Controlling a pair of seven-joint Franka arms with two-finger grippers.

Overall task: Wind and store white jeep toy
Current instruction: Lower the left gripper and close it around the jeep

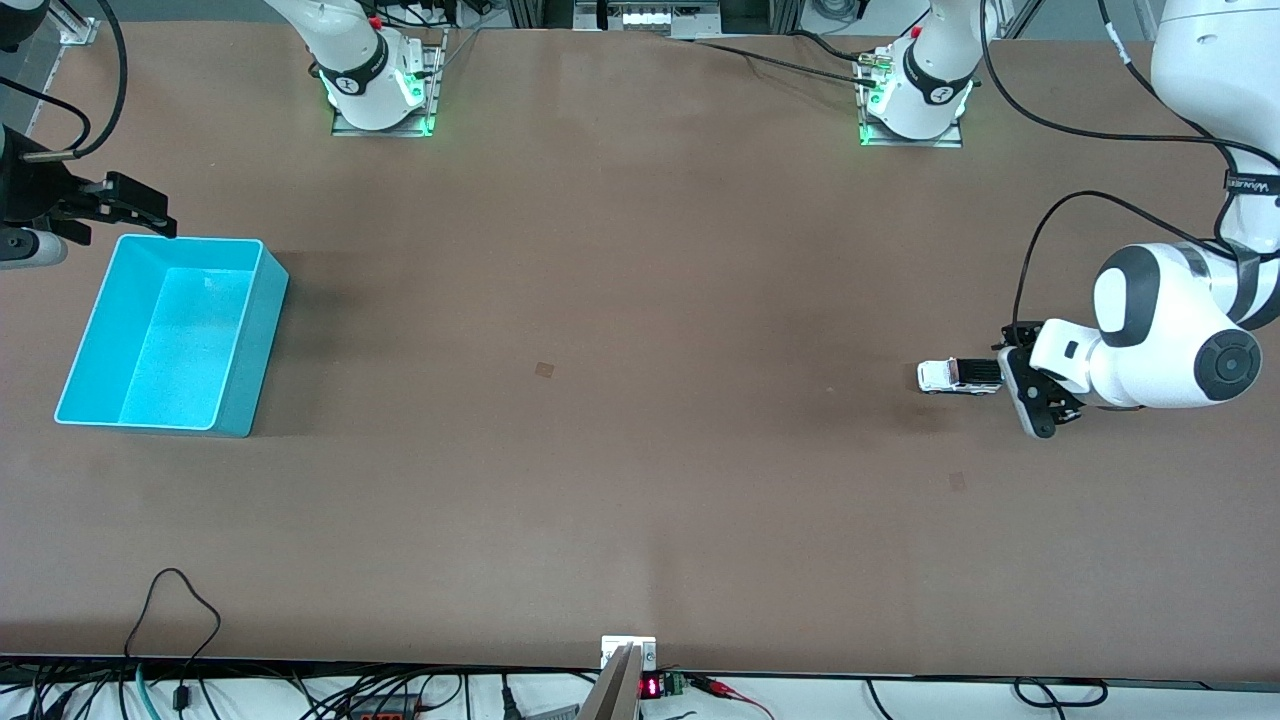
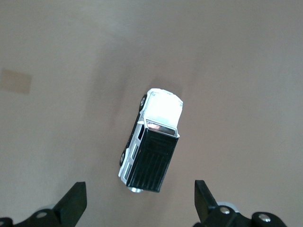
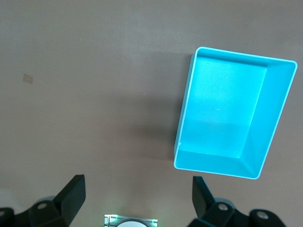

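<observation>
Brown table [image 1: 640,420], bare surface carrying two items. Cyan bin [image 1: 172,333], open-topped, nothing inside, at the right arm's end of the table. Left end effector [image 1: 1022,385], low over the table at the left arm's end, fingers [image 2: 75,203] spread wide and released, just beside the toy's black rear, not touching it. Right end effector [image 1: 140,205], raised over the bin's edge, fingers [image 3: 72,191] apart, holding nothing. White jeep toy [image 1: 958,376], upright on its wheels on the table, well apart from the bin.
</observation>
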